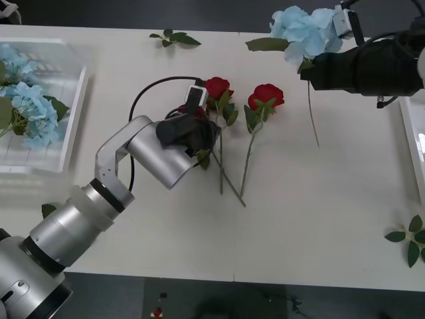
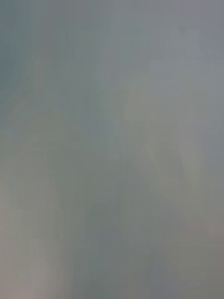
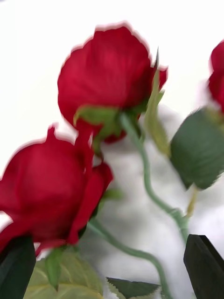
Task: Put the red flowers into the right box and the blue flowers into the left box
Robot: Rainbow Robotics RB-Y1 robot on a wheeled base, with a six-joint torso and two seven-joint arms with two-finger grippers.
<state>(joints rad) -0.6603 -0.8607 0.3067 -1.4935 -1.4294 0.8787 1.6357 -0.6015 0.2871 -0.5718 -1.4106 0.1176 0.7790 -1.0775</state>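
1. Red flowers [image 1: 265,96], deep-red artificial roses on thin green stems, lie mid-table on the white table [image 1: 319,219]; the left gripper [image 3: 112,271], black fingers spread, hovers over two blooms.
2. Pale sky-blue hydrangea puff [image 1: 302,30] hangs at the right gripper [image 1: 325,63]; grip state: holding.
3. Translucent white left box [image 1: 74,126] already holds blue flowers.
4. Step judged: picking a rose; next calls for closing on a stem.
5. No readable writing.

Loose leaf sprigs [image 1: 174,38] [image 1: 410,240] lie on the white table [image 1: 319,219]; well apart.
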